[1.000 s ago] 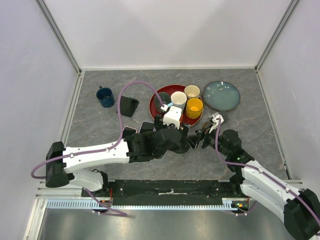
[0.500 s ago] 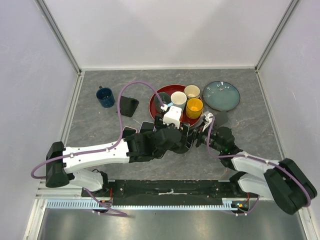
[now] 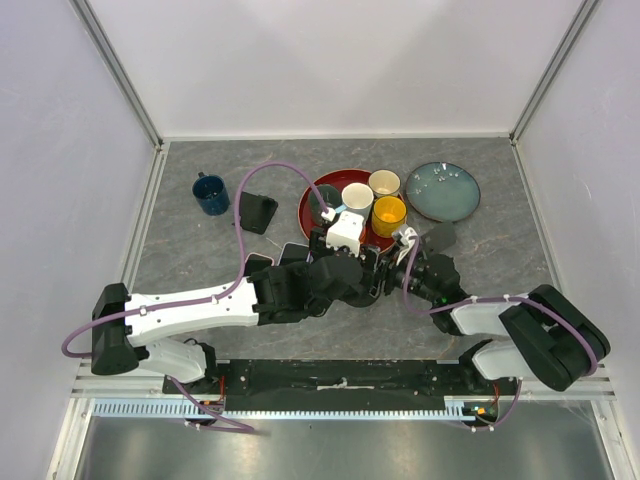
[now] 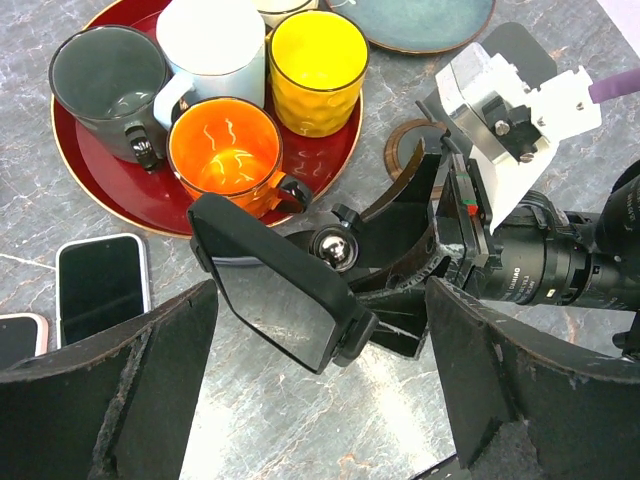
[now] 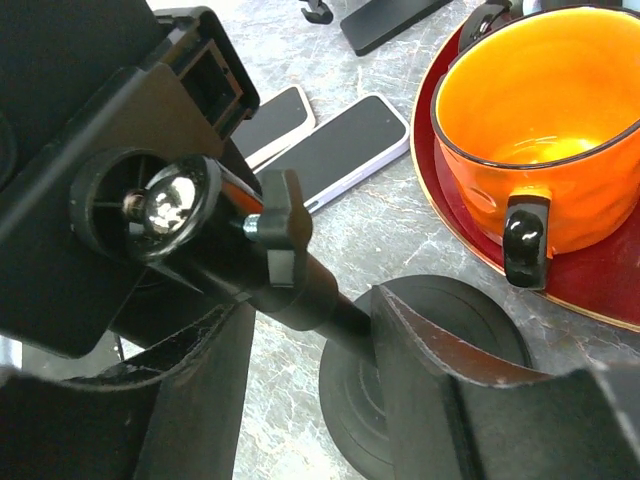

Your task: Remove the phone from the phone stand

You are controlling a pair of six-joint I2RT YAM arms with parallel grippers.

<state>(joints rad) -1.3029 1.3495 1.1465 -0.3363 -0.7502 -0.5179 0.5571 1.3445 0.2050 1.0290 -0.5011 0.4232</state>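
The black phone (image 4: 275, 300) sits clamped in the black phone stand (image 4: 335, 250), tilted, screen up. My left gripper (image 4: 320, 380) is open wide just above it, with one finger on each side and neither touching it. In the top view the left gripper (image 3: 365, 275) hides the phone. My right gripper (image 5: 312, 340) is closing around the stand's pole (image 5: 310, 290), just above its round base (image 5: 440, 300). It reaches in from the right in the top view (image 3: 392, 270).
A red tray (image 3: 312, 205) with several cups stands just behind the stand; the orange cup (image 5: 540, 130) is closest. Two spare phones (image 4: 100, 285) lie flat to the left. A teal plate (image 3: 442, 190), a blue mug (image 3: 210, 193) and a black holder (image 3: 258, 212) stand farther back.
My right gripper has moved left from the table's right side onto the stand's pole. The left arm has stayed over the phone.
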